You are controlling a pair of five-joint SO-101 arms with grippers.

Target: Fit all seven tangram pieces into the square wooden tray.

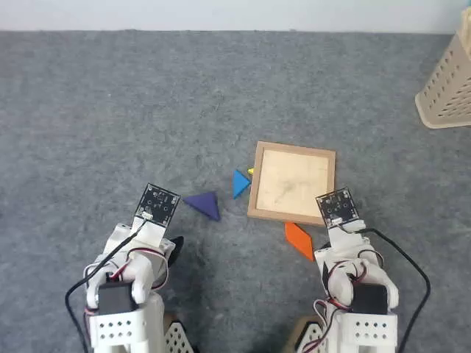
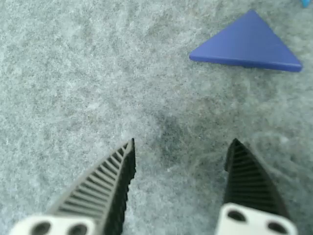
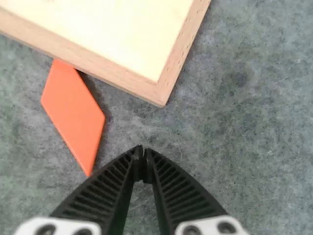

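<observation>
My left jaws are spread apart and pinch nothing; between them I see the grey tabletop [image 2: 73, 73]. At 1 o'clock from them, near but apart, the dark blue triangle [image 2: 249, 41] lies flat. My right jaws are pressed together, also with nothing between them. They hang over the tabletop just beside one corner of the square wooden tray [image 3: 98, 66], and the orange parallelogram [image 3: 73, 115] lies at 10 o'clock from their tips.

From the high camera, the left arm [image 1: 151, 220] stands at 7 o'clock of the scene and the right arm [image 1: 346, 228] at 5 o'clock. The tray [image 1: 255, 184] lies flat a little to the right of the centre, and its floor shows bare wood. The orange parallelogram [image 1: 299, 240] lies at 6 o'clock of the tray, one tip just at the rim. A small blue triangle [image 1: 240, 183] lies just beside the tray at 9 o'clock, and a yellow piece [image 1: 251, 171] shows a small part against the same rim, slightly higher. The dark blue triangle [image 1: 204, 204] is farther out at 8 o'clock. A beige basket [image 1: 449, 81] stands at 2 o'clock, well apart.
</observation>
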